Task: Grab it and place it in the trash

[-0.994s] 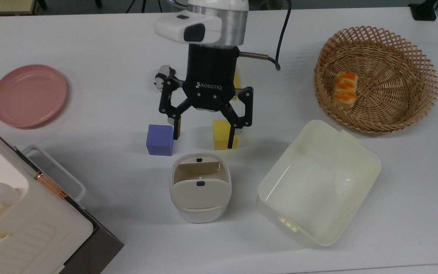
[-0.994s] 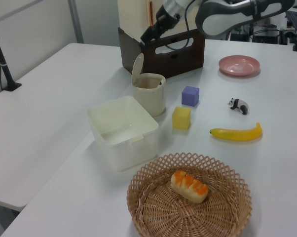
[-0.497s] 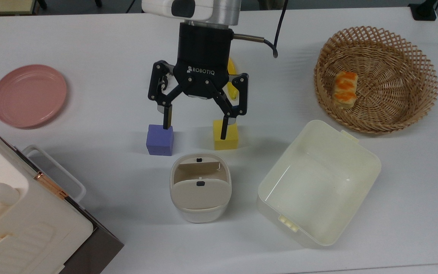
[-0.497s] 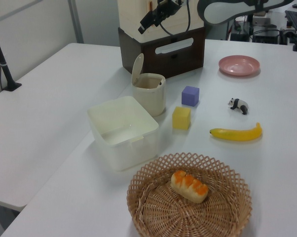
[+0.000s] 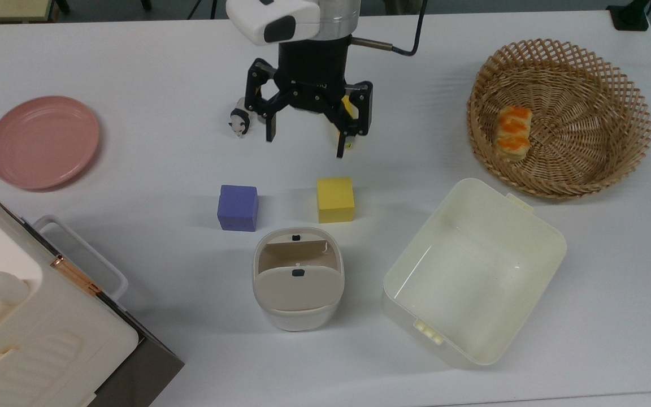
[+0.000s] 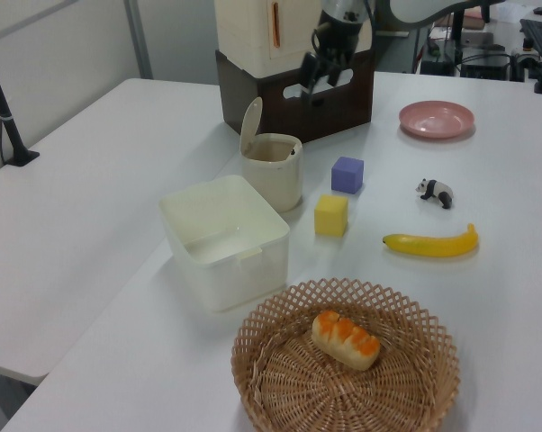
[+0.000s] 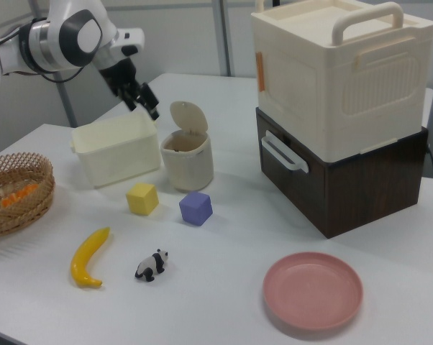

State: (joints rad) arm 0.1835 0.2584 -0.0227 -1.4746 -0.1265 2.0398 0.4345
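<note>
Gripper (image 5: 306,146) hangs at upper centre of the top view, jaws wide and empty. Trash bin (image 5: 297,277) stands lower centre, flap tipped. Paper ball's place: cannot tell, probably binned. Best to retreat level toward the base, clear of the panda (image 5: 239,121).

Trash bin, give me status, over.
Gripper open, empty, raised over the table. Trash bin upright, flap swung open. Purple cube and yellow cube beside it, not touching.
</note>
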